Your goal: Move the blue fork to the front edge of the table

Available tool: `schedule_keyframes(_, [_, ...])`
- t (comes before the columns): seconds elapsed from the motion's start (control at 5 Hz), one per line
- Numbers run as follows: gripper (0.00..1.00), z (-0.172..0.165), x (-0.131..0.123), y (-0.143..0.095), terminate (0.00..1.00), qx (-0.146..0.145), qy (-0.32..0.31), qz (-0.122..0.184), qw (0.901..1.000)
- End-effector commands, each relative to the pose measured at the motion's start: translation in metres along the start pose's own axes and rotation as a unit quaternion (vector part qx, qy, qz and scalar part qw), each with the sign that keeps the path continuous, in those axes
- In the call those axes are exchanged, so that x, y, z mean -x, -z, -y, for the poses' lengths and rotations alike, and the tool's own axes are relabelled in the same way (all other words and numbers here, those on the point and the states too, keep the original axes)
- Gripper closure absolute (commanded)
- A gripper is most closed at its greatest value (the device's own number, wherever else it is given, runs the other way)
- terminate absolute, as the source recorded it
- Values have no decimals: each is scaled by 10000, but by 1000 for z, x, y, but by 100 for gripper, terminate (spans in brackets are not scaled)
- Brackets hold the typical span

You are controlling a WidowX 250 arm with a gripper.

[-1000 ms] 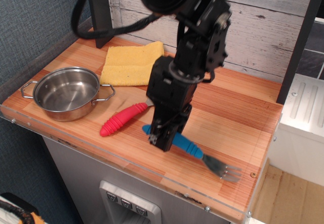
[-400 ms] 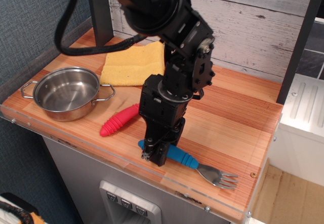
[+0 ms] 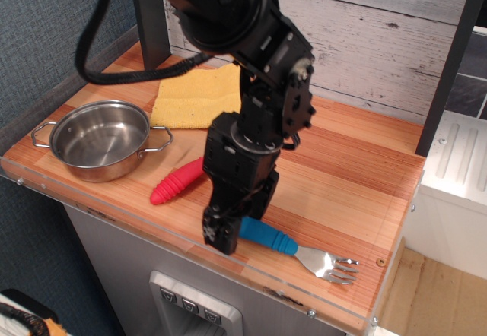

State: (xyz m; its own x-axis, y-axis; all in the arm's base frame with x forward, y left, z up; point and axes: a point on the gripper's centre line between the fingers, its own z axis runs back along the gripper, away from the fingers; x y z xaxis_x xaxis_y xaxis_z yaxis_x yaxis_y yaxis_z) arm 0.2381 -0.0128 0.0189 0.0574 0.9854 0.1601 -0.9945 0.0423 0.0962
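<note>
The blue fork [image 3: 268,237] has a ribbed blue handle and shiny metal tines [image 3: 335,264]. It lies on the striped wooden table [image 3: 350,184] near the front edge, tines pointing right. My black gripper [image 3: 218,233] reaches down over the left end of the handle, which it hides. Its fingers are open at that end of the fork, right at the clear acrylic strip [image 3: 152,226] along the front edge.
A red ribbed spoon handle [image 3: 176,182] lies just left of the gripper. A steel pot [image 3: 100,138] with two handles stands at the front left. A yellow cloth [image 3: 199,96] lies at the back. A white unit [image 3: 456,176] stands to the right of the table.
My gripper has moved toward the front edge and slightly left, carrying the blue fork with it, and has then opened. The fork now lies closer to the acrylic strip.
</note>
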Motion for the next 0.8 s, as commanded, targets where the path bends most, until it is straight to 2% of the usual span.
schedule_keyframes(0.0, [0,19,-5,-61,0,296,401,339,9982])
schedule_keyframes(0.2, [0,35,-7,-79,0,276,1437,476,9881])
schedule_keyframes(0.4, [0,51,-19,-89,0,604,2621,500,9619])
schedule_keyframes(0.6, [0,71,-30,-98,0,910,3746,715,9199])
